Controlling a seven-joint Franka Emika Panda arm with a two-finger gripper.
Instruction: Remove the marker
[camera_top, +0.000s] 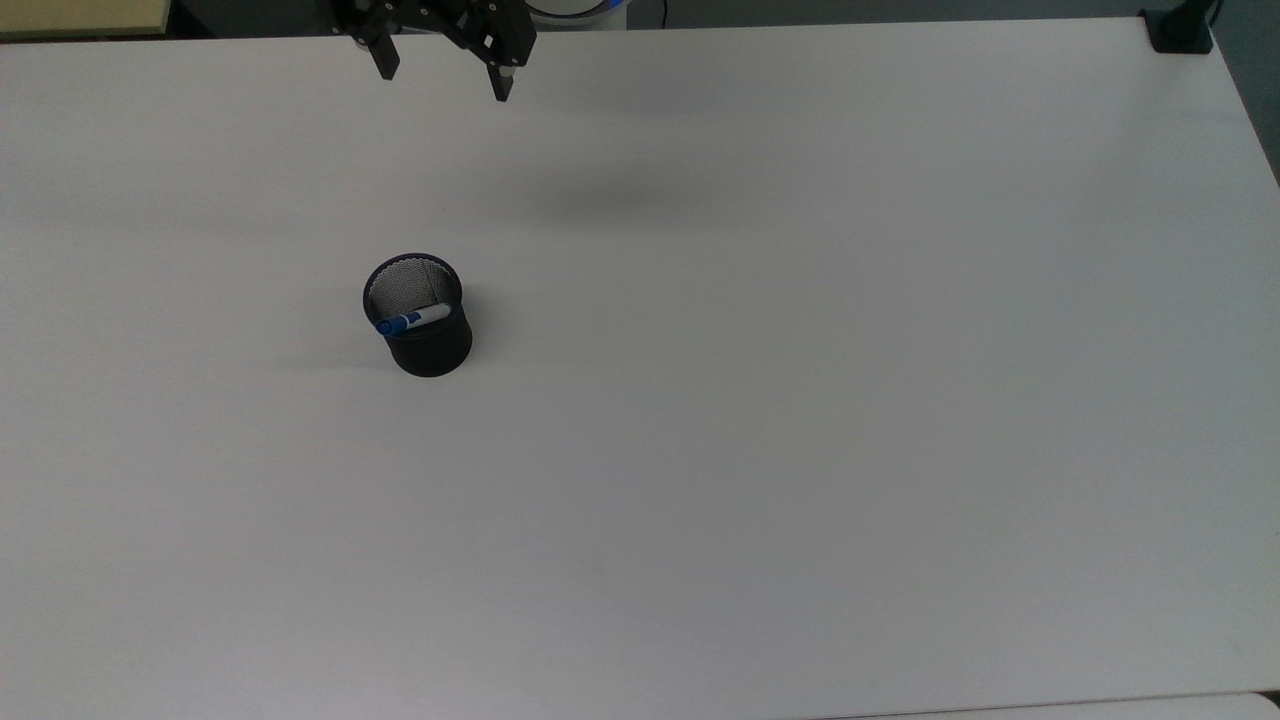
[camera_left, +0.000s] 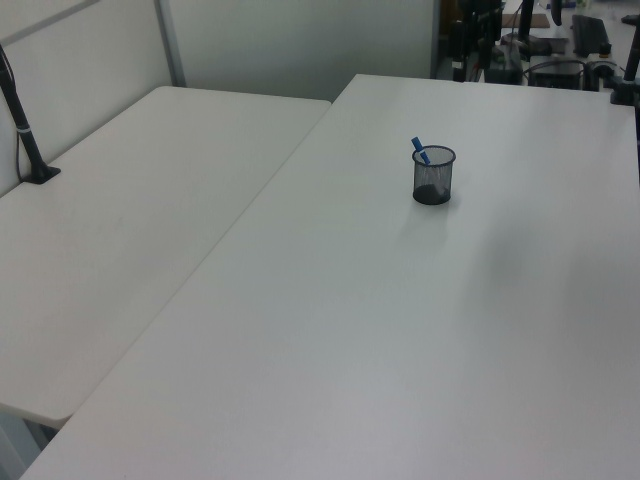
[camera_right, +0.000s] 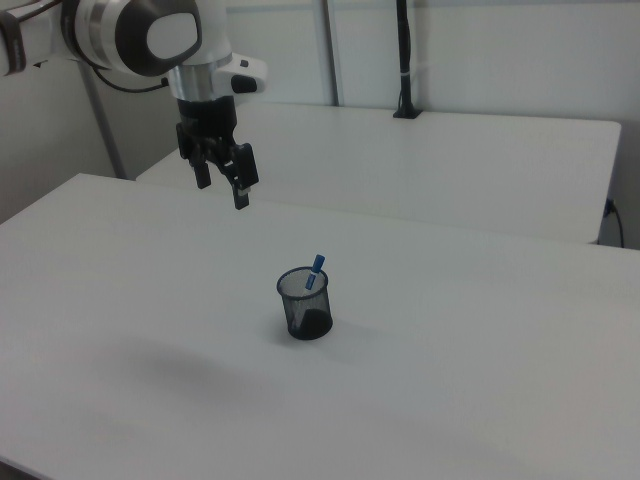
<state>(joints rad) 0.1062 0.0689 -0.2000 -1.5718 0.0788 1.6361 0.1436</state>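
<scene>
Two black fingers of the claw (camera_top: 445, 82) hang spread wide apart above the worktop (camera_top: 800, 400), holding nothing and touching nothing. In the top view the claw sits by the worktop's far edge, toward the top view's left; in the right view the claw (camera_right: 222, 187) points down from the white arm (camera_right: 150, 35), well clear of the surface.

The marker (camera_top: 412, 320) stands tilted inside the cup (camera_top: 428, 345), a black mesh holder set on the worktop well apart from the claw. In the top view its blue cap rests against the cup's rim on the top view's left, the white barrel slanting down into the cup. In the right view the marker (camera_right: 316, 271) pokes its blue end above the rim of the cup (camera_right: 305, 305), and in the left view the marker (camera_left: 420, 152) leans toward the left view's left over the cup (camera_left: 433, 177).

The worktop is plain white. A second white table (camera_left: 130, 240) stands beside it, with a black post (camera_left: 25, 130) clamped near its edge. Pale partition walls (camera_right: 480, 50) close off the room behind.
</scene>
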